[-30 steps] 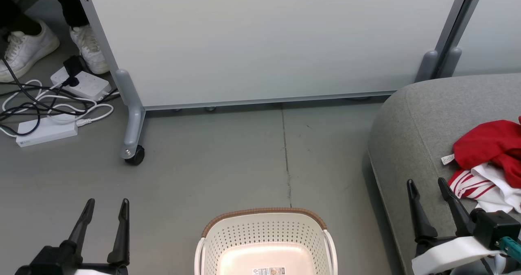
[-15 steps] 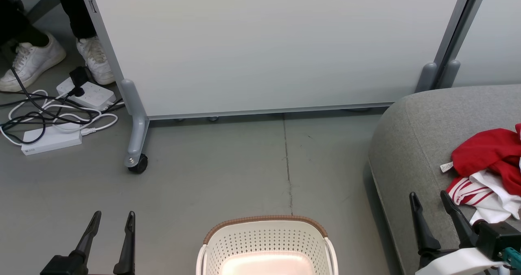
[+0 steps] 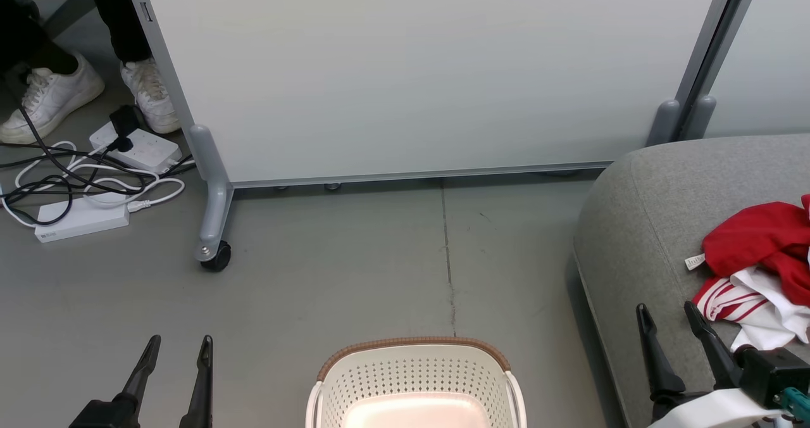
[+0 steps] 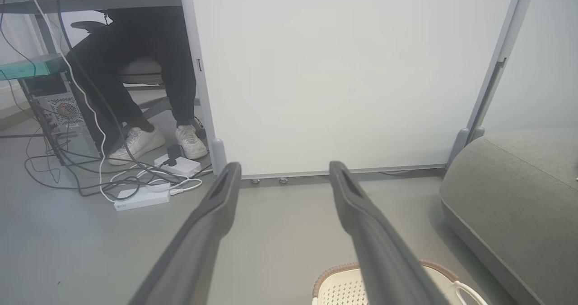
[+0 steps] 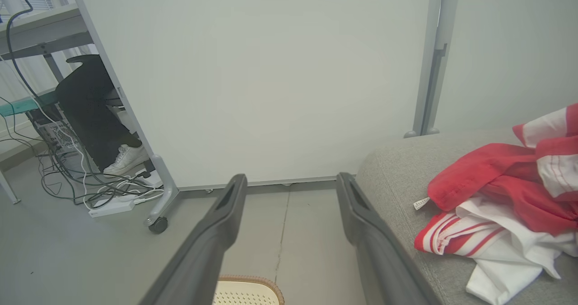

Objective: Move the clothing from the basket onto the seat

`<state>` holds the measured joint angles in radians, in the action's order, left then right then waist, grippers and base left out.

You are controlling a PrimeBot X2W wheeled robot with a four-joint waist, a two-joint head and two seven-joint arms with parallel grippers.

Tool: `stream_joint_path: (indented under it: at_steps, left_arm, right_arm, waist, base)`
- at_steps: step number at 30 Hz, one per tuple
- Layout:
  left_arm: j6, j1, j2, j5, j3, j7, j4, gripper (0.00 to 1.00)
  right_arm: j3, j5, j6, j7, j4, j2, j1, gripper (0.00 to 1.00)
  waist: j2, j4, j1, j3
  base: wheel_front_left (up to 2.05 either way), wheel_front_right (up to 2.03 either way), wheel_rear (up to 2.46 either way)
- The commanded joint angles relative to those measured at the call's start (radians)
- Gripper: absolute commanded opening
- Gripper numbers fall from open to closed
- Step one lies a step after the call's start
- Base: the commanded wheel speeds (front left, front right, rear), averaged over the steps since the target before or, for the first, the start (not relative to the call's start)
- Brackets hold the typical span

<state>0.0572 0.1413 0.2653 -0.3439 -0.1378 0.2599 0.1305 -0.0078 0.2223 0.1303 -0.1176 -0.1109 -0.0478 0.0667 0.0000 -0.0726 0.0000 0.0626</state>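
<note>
The cream basket (image 3: pixel 414 377) with its brown rim stands on the floor at the bottom centre, its inside bare as far as it shows. On the grey seat (image 3: pixel 658 200) at the right lie the bright red garment (image 3: pixel 753 238) with a small white tag and the red-and-white garment (image 3: pixel 753 301) just below it. My right gripper (image 3: pixel 667 314) is open over the seat's near edge, left of the clothing and holding nothing. My left gripper (image 3: pixel 178 344) is open over the floor, left of the basket. In the right wrist view the clothing (image 5: pixel 496 205) lies right of the gripper (image 5: pixel 289 181).
A white partition panel (image 3: pixel 411 67) on grey wheeled feet (image 3: pixel 212 251) stands behind the basket. White power strips and tangled cables (image 3: pixel 82 175) lie on the floor at far left beside a person's white shoes (image 3: pixel 50 95). A computer tower (image 4: pixel 58 120) sits under a desk.
The head view has shifted so the scene sits lower in frame and both grippers show lower. The clothing and basket keep their places on the seat and floor.
</note>
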Motion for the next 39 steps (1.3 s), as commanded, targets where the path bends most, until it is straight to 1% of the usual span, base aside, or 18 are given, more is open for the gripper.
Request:
stream_joint_path:
  at_steps: [1, 9, 18, 19, 24, 35, 36, 39]
  left_arm:
    - [0.005, -0.004, 0.004, -0.001, 0.001, 0.002, 0.002, 1.0]
    - [0.007, -0.011, 0.005, -0.001, -0.002, 0.003, 0.021, 1.0]
    - [0.01, -0.017, 0.008, 0.009, -0.001, 0.005, 0.034, 1.0]
    - [0.009, -0.017, 0.008, 0.01, -0.002, 0.005, 0.035, 0.0]
    - [0.002, 0.01, -0.024, -0.007, -0.007, -0.009, 0.071, 0.0]
    - [-0.026, -0.049, -0.052, -0.185, 0.071, -0.078, 0.094, 0.0]
    - [-0.026, -0.049, -0.052, -0.185, 0.071, -0.078, 0.094, 0.0]
    - [-0.034, -0.063, -0.059, -0.23, 0.089, -0.094, 0.1, 0.0]
  right_arm:
    - [-0.002, -0.005, 0.001, 0.004, 0.0, -0.005, 0.006, 1.0]
    - [-0.004, -0.027, 0.001, 0.019, 0.007, -0.005, 0.008, 1.0]
    - [-0.001, -0.024, 0.001, 0.027, 0.012, -0.006, 0.008, 1.0]
    - [-0.001, -0.025, 0.001, 0.027, 0.012, -0.006, 0.008, 0.0]
    - [0.002, -0.01, 0.0, 0.025, -0.036, 0.013, 0.015, 0.0]
    - [0.019, 0.208, 0.0, 0.044, -0.093, 0.01, -0.06, 0.0]
    - [0.019, 0.208, 0.0, 0.044, -0.093, 0.01, -0.06, 0.0]
    - [0.025, 0.263, 0.0, 0.048, -0.108, 0.009, -0.079, 0.0]
  waist:
    - [0.0, -0.001, 0.0, 0.001]
    - [0.0, -0.007, 0.0, 0.004]
    - [0.0, -0.006, 0.0, 0.007]
    - [0.0, -0.006, 0.0, 0.008]
    - [0.0, -0.006, 0.0, 0.007]
    - [0.0, 0.001, 0.0, 0.0]
    - [0.0, 0.001, 0.0, 0.0]
    - [0.0, 0.003, 0.0, -0.002]
  base:
    - [0.0, 0.0, 0.0]
    - [0.0, 0.0, 0.0]
    - [0.0, 0.0, 0.0]
    - [0.0, 0.0, 0.0]
    - [0.0, 0.0, 0.0]
    - [0.0, 0.0, 0.0]
    - [0.0, 0.0, 0.0]
    - [0.0, 0.0, 0.0]
